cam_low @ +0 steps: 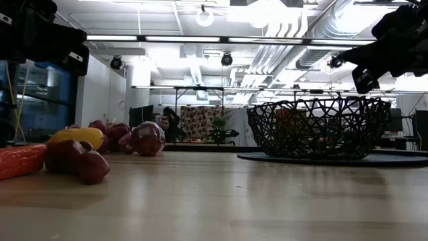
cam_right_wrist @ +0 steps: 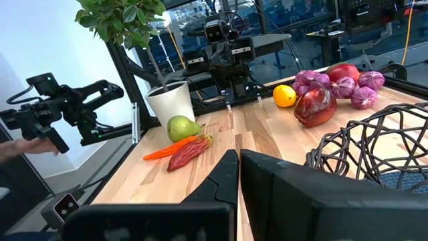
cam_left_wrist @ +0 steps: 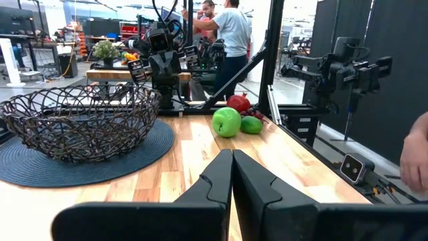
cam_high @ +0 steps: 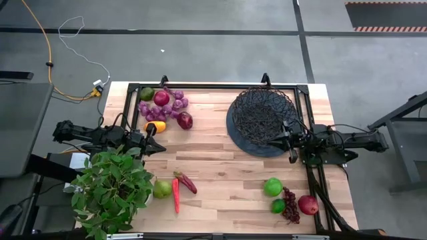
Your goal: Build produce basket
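Observation:
The black wire basket (cam_high: 262,117) stands on a dark round mat at the table's far right and holds nothing that I can see. Produce lies in three groups: purple onions (cam_high: 163,109), a red apple (cam_high: 161,98), a lime (cam_high: 147,94), a long yellow fruit and a dark red fruit (cam_high: 185,121) far left; a pear (cam_high: 162,189) and red chillies (cam_high: 176,195) near left; green fruit (cam_high: 272,187), grapes (cam_high: 291,207) and a red apple (cam_high: 308,204) near right. My left gripper (cam_high: 157,143) hovers shut beside the long yellow fruit. My right gripper (cam_high: 287,143) hovers shut at the basket's near right rim.
A leafy potted plant (cam_high: 113,187) in a white pot stands at the near left corner, beside the pear. Bare wood (cam_high: 220,167) lies between the two grippers in the table's middle. People stand in the room beyond the table in the left wrist view.

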Tool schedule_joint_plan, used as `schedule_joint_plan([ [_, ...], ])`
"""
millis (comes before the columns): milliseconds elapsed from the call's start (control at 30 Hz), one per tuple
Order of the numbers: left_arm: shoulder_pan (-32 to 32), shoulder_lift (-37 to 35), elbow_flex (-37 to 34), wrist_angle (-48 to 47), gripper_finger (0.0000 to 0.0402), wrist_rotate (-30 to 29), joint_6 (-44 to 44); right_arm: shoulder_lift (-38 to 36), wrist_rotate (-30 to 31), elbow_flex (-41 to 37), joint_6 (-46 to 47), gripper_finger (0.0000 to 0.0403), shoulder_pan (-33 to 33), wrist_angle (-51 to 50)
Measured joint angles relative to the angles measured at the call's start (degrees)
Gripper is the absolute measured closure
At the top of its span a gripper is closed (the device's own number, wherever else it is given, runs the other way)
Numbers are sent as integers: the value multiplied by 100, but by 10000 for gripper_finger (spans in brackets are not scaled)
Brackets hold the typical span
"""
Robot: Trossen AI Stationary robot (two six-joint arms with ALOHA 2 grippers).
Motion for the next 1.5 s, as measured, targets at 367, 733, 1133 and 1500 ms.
schedule_joint_plan([
  [367,0,-2,0,0,401,0,-1,-1,0,2,-2,402,2,0],
  [733,0,0,0,1,401,0,-1,-2,0,0,-2,402,2,0],
  [1133,71,428,237,2091,390,-1163,441,-2,0,2,-9,402,2,0],
  [1500,1104,2585,2547,-1101,271,-1978,406,-2,0,2,-9,402,1,0],
])
